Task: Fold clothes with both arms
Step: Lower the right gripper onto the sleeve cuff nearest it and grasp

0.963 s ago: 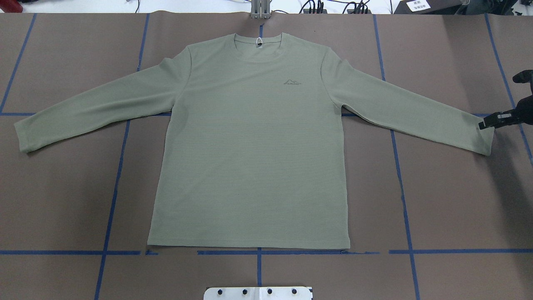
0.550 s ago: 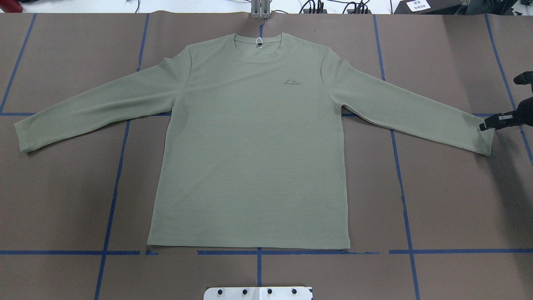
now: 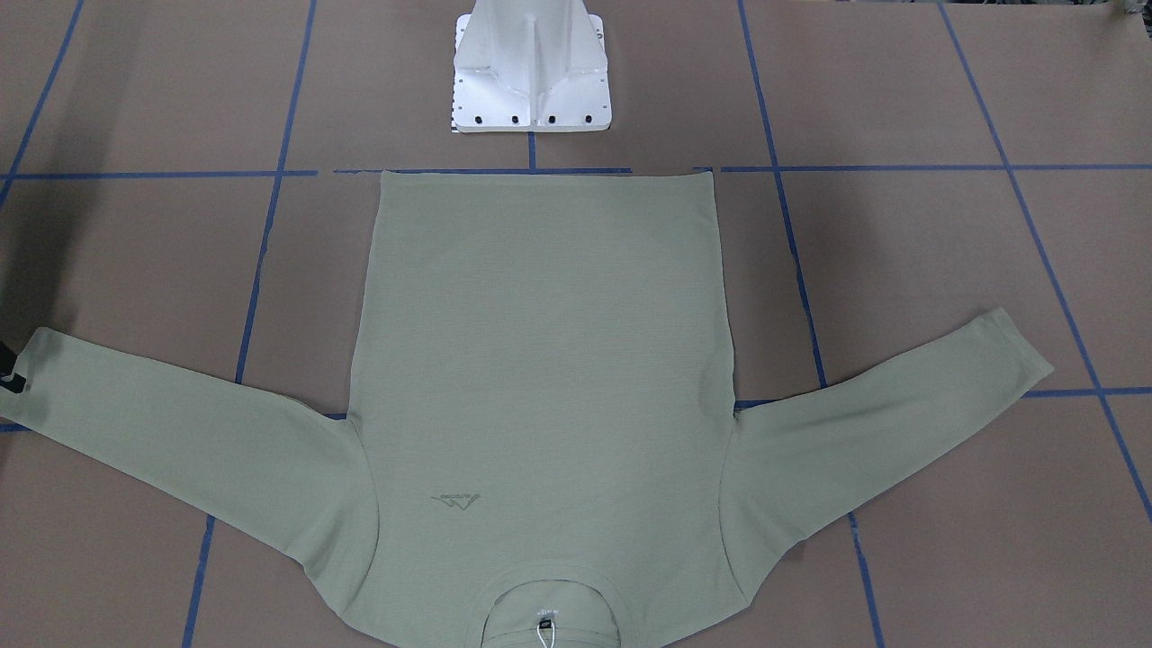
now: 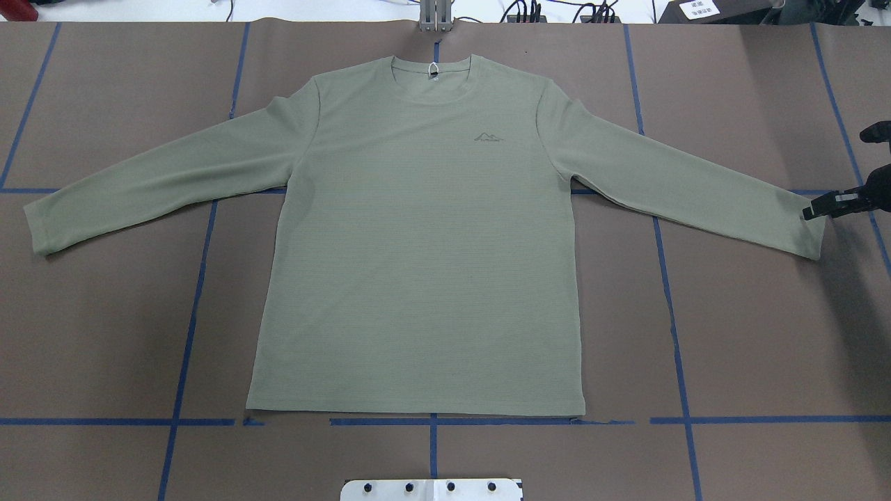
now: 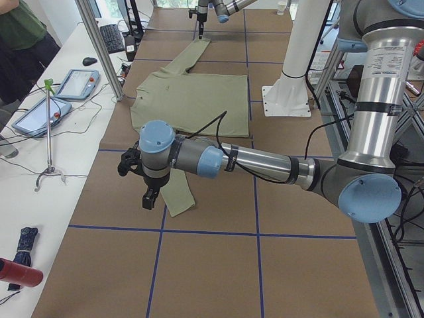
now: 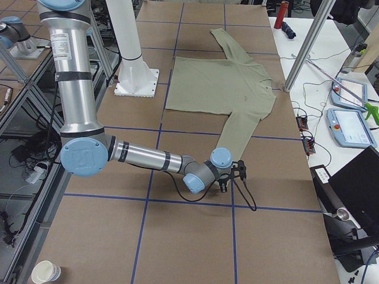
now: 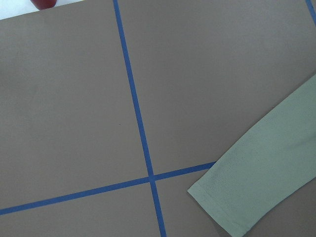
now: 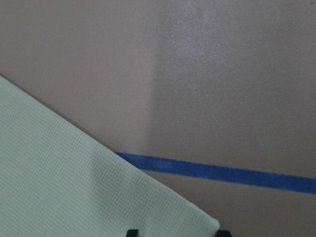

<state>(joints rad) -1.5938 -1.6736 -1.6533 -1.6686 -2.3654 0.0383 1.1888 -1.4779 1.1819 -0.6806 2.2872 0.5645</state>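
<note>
The pale sage-green shirt lies flat and face up, both sleeves spread out, collar at the far edge; it also shows in the front-facing view. My right gripper is low at the right sleeve cuff. In the right wrist view its two fingertips stand apart, open, with the cuff corner between them. My left gripper shows only in the exterior left view, just beyond the left cuff; I cannot tell if it is open. The left wrist view shows that cuff but no fingers.
The brown table cover carries a grid of blue tape. The white pedestal base stands just behind the shirt's hem. A side table with tablets, cables and metal posts runs along the far edge. A paper cup sits on the brown table's edge.
My right gripper has shifted very slightly at the right cuff. The shirt has not moved.
</note>
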